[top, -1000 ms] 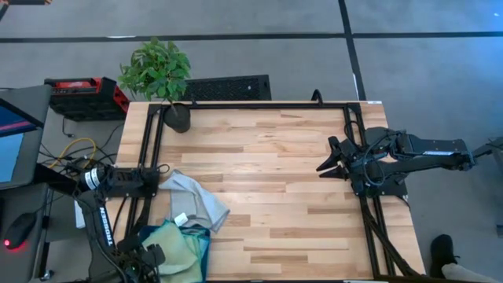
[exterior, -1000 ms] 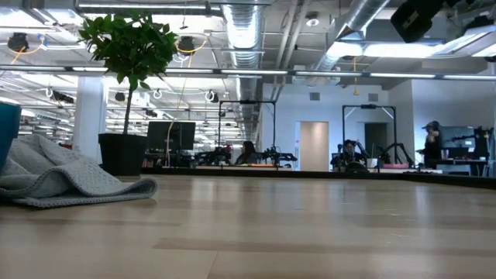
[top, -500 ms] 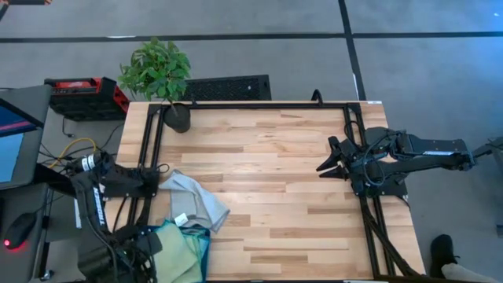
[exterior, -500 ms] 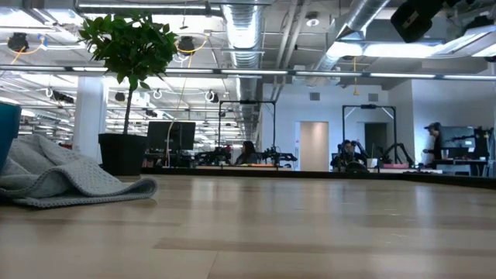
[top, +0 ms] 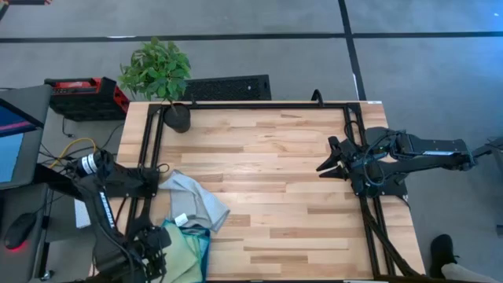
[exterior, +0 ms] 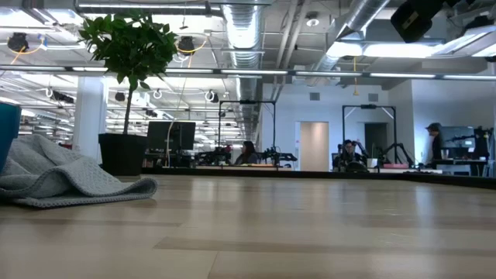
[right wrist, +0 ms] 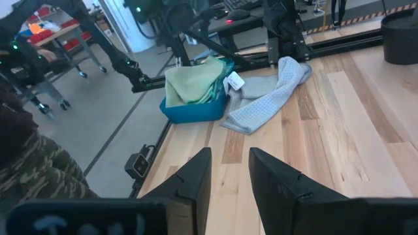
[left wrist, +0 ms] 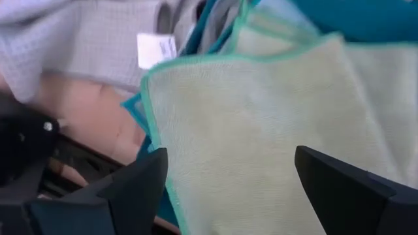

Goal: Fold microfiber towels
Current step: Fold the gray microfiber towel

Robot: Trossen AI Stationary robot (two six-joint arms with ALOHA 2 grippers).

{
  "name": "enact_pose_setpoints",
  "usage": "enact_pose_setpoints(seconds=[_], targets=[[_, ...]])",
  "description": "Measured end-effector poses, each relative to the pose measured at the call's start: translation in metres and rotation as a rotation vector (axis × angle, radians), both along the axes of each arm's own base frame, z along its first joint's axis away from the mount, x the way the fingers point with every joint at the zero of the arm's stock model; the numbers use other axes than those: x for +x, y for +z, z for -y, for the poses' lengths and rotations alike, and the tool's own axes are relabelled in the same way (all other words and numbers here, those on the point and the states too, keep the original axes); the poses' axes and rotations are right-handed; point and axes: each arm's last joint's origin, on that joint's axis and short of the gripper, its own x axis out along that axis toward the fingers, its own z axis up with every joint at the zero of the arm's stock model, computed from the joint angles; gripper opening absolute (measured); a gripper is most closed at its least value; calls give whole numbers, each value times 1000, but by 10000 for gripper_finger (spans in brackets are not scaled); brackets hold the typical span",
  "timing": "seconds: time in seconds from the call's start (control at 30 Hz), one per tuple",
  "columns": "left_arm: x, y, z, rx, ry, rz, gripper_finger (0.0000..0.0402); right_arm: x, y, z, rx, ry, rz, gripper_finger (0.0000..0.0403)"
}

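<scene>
Pale wooden planks make up the table (top: pixel 267 181), framed by black rails, with a potted plant (top: pixel 157 75) at its far left corner. On the same side as that plant, at the near left corner, a teal-blue bin (right wrist: pixel 196 109) holds the light green towel (left wrist: pixel 274 137). A pale grey towel (top: pixel 192 200) lies crumpled on the wood just beside the bin, on the plant's side. The left gripper (top: pixel 153 251) hangs over the bin with its fingers (left wrist: pixel 137 186) spread wide above the green cloth, holding nothing. The right gripper (top: pixel 332 163) waits by the right rail, well apart from the bin, partly parted and empty.
</scene>
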Motion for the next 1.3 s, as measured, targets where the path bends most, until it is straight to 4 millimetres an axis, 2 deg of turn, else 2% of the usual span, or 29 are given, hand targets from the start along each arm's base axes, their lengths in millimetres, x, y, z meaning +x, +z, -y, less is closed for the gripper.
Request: enact_pose_setpoints(seconds=[0.1, 0.23, 0.37, 0.67, 0.87, 1.0, 1.3], targets=[[0, -9, -5, 35, 18, -13, 329, 0, 0, 0, 0, 0, 0, 127], [7, -9, -17, 63, 20, 17, 327, 0, 0, 0, 0, 0, 0, 127], [12, 2, -34, 108, 2, 58, 322, 0, 0, 0, 0, 0, 0, 127], [13, 38, -69, 22, 100, 198, 320, 0, 0, 0, 0, 0, 0, 127], [12, 54, -87, -26, 193, 292, 320, 0, 0, 0, 5, -2, -1, 127], [13, 60, -95, -46, 269, 345, 320, 0, 1, 0, 99, -50, -30, 127], [22, 60, -104, -27, 329, 370, 320, 17, -2, 3, 76, -138, -40, 127]])
